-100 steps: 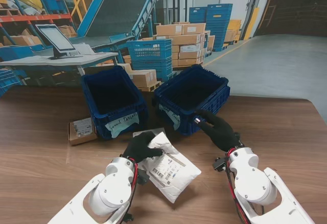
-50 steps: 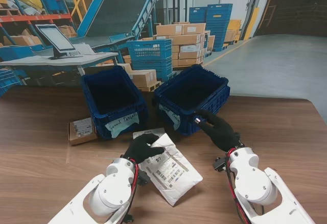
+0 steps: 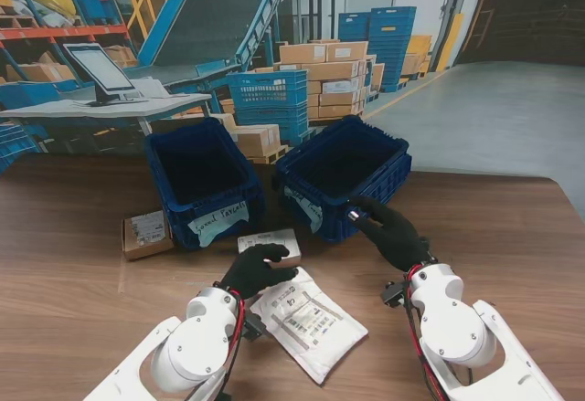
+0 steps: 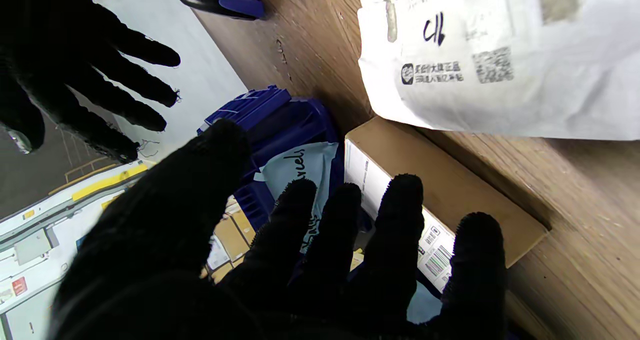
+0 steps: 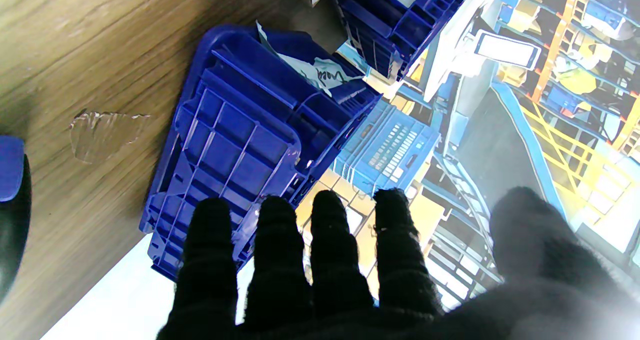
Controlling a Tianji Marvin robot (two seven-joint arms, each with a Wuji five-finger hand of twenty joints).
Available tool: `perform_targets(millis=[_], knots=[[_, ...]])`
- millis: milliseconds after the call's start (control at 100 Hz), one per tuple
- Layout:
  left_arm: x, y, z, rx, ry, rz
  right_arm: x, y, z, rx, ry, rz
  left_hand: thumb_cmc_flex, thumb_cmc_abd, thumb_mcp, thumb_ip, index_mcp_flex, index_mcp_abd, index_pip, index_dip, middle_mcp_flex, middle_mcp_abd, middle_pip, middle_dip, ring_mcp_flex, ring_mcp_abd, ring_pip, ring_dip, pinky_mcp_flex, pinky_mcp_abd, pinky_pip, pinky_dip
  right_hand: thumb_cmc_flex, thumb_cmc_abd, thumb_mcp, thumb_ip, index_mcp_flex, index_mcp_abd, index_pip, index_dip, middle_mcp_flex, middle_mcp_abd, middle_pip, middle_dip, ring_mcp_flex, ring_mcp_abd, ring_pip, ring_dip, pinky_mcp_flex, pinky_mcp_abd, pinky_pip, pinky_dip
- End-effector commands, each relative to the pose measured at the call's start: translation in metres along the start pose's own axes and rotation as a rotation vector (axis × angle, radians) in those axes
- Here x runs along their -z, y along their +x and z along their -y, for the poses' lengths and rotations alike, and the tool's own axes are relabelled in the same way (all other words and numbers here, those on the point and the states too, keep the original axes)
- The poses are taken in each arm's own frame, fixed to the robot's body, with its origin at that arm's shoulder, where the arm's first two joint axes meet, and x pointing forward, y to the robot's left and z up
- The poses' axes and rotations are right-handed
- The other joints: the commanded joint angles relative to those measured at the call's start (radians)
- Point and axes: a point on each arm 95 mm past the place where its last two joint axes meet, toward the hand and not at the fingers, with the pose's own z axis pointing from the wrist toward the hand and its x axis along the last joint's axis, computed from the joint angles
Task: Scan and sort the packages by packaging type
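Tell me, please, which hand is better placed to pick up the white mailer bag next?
Left, probably. The left hand is open right beside the white mailer bag, while the right hand sits by the right blue crate.

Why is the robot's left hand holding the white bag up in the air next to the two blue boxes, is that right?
Not quite. The white bag isn't in the air: it lies flat on the table, and the left hand is open, holding nothing. The stand view shows this, and the left wrist view shows the spread fingers empty. The two blue boxes really are there.
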Motion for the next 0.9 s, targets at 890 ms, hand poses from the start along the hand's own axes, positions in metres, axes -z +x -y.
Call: perform_targets(millis=[890], knots=[[-0.009, -0.015, 0.031, -0.047, 0.058, -0.089, 0.026, 0.018, -0.025, 0.155, -0.009, 0.1, -0.037, 0.168, -0.197, 0.039, -0.011, 0.007, -0.045, -0.004, -0.076, 0.017, -0.1, -0.067, -0.116, 0.018, -0.112, -0.134, -0.038, -0.048, -0.117, -0.064, 0.01, -0.063, 0.013, 0.004, 0.006, 0.001, -0.012, 0.004, 0.0, 0.014, 0.011, 0.015, -0.005, -0.001, 0.002, 0.028, 0.0, 0.002, -0.005, 0.01]])
